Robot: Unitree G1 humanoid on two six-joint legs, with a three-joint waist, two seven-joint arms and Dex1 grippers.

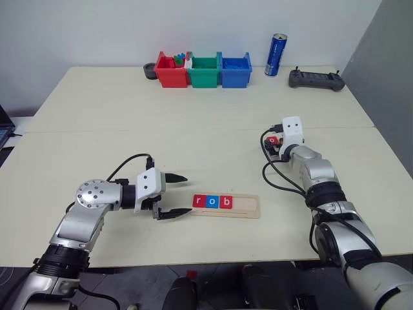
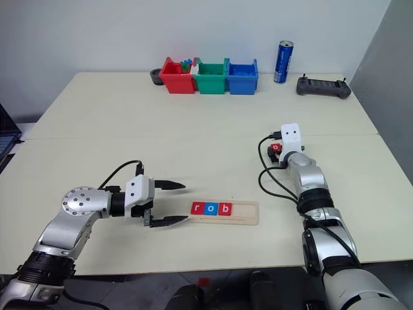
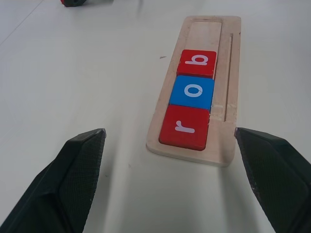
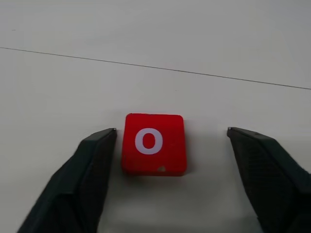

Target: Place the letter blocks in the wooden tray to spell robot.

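- Four letter blocks can be counted. Three sit in a row in the wooden tray, filling its left part: a red "r", a blue "o" and a red "b", each touching the next. The fourth, a red "o", lies flat on the desk toward its right edge.
- One wooden tray lies near the front edge of the desk, about midway along it; its right part is bare.
- The left gripper hangs just beside the tray's left end, its two black fingers spread and holding nothing.
- The right gripper has its fingers spread on either side of the red "o"; one finger is almost at the block's edge, the other stands clear.
- Three plastic bins stand side by side at the back edge: one red, one green, one blue. One blue can and one dark controller stand toward the back right corner.
- The desk is pale cream with a thin seam across it; a plain white wall rises behind.
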